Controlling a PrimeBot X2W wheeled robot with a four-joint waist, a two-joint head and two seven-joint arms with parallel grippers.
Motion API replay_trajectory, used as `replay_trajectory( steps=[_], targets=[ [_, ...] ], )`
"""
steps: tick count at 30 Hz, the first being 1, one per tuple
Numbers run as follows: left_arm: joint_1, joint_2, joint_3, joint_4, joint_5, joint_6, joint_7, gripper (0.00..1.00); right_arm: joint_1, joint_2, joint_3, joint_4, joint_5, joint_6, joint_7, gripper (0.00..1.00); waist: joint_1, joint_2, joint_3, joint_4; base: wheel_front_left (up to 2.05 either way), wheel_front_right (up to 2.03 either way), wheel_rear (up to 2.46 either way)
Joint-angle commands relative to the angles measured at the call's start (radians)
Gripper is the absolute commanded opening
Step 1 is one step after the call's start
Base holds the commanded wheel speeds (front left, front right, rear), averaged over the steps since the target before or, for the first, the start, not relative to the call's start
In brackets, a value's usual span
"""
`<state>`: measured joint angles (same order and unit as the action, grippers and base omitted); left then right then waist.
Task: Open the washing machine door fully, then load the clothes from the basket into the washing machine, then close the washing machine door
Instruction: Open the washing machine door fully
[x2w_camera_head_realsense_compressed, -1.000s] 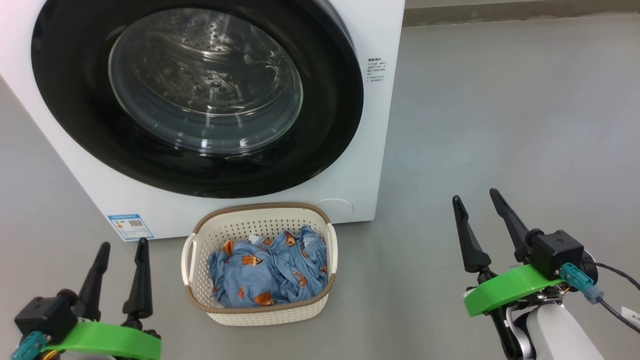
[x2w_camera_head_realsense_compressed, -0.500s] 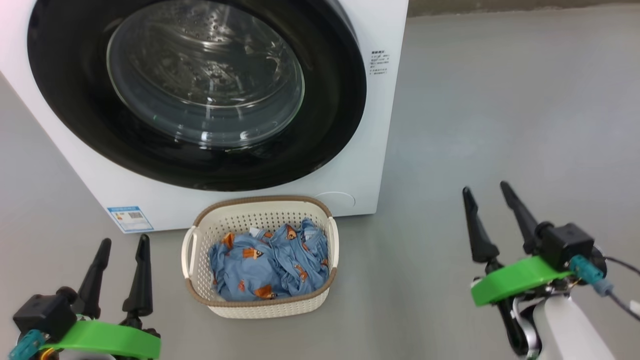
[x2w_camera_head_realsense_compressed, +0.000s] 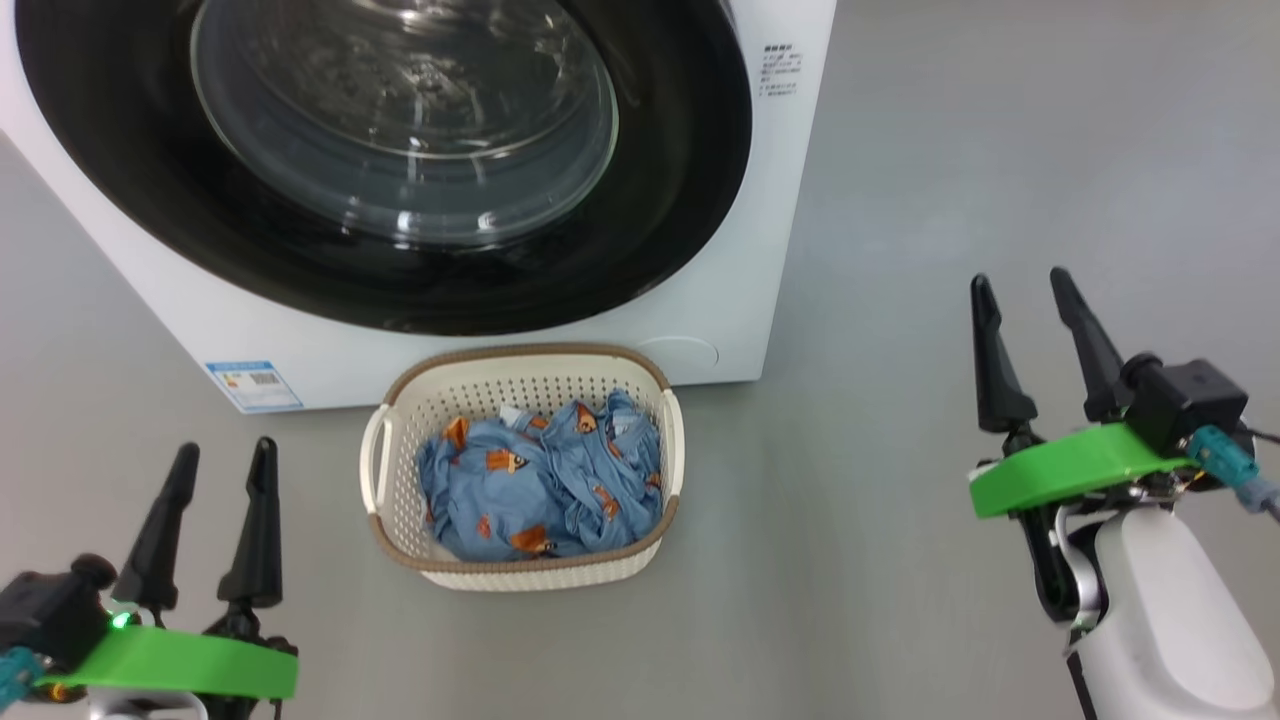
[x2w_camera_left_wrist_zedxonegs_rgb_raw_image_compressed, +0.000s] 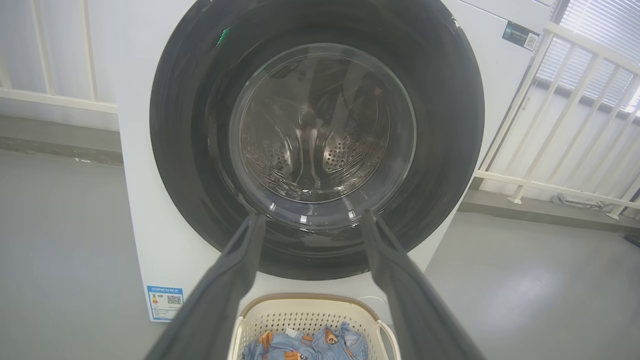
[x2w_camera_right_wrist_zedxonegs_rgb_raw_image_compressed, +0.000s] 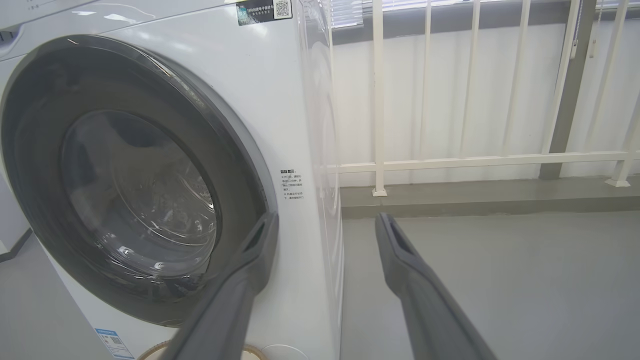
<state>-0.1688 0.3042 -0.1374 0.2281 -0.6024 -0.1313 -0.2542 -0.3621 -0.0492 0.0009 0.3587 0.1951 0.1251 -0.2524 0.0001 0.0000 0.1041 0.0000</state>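
Head view: basket (x2w_camera_head_realsense_compressed: 522, 353) of clothes (x2w_camera_head_realsense_compressed: 540, 485) on floor (x2w_camera_head_realsense_compressed: 900, 220) before the washing machine (x2w_camera_head_realsense_compressed: 730, 310), between left gripper (x2w_camera_head_realsense_compressed: 226, 448) near it and right gripper (x2w_camera_head_realsense_compressed: 1020, 279) farther, both spread, empty.

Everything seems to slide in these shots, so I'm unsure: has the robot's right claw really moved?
Yes. Against the lower right corner of the washing machine, the right claw has gone forward, up the head view, and slightly right.

The smooth grey floor (x2w_camera_head_realsense_compressed: 950, 150) carries the white washing machine (x2w_camera_head_realsense_compressed: 775, 230), standing on it, and the cream basket (x2w_camera_head_realsense_compressed: 520, 578), set just before the machine's front; behind, a low kerb (x2w_camera_right_wrist_zedxonegs_rgb_raw_image_compressed: 475, 197) bears a white railing (x2w_camera_right_wrist_zedxonegs_rgb_raw_image_compressed: 378, 100)
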Motion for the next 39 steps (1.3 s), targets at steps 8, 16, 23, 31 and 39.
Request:
replay_trajectory(
  steps=[8, 16, 23, 31, 39],
  targets=[
    [-0.066, 0.083, 0.021, -0.075, -0.054, 0.001, -0.008, 1.0, -0.126, -0.001, -0.004, 0.017, 0.104, 0.006, -0.009, 0.0, -0.0001, 0.0, 0.087, 0.027, 0.0, 0.0, 0.0],
    [-0.077, 0.112, 0.021, -0.107, -0.074, 0.001, -0.008, 1.0, -0.218, -0.001, -0.016, 0.049, 0.244, 0.006, -0.009, 0.0, -0.0001, 0.0, 0.134, 0.049, 0.0, 0.0, 0.0],
    [-0.084, 0.133, 0.03, -0.141, -0.088, 0.001, -0.008, 1.0, -0.327, -0.001, 0.0, 0.115, 0.428, 0.006, -0.006, 0.0, -0.0001, 0.0, 0.189, 0.065, 0.0, 0.0, 0.0],
    [-0.1, 0.153, 0.03, -0.171, -0.108, 0.001, -0.008, 1.0, -0.492, -0.009, 0.019, 0.181, 0.64, 0.006, 0.083, 0.0, -0.0001, 0.0, 0.251, 0.082, 0.0, 0.0, 0.0],
    [-0.108, 0.169, 0.039, -0.179, -0.126, 0.001, -0.008, 1.0, -0.614, -0.021, 0.007, 0.218, 0.808, 0.006, 0.167, 0.0, -0.0001, 0.0, 0.295, 0.087, 0.0, 0.0, 0.0]
  ],
)
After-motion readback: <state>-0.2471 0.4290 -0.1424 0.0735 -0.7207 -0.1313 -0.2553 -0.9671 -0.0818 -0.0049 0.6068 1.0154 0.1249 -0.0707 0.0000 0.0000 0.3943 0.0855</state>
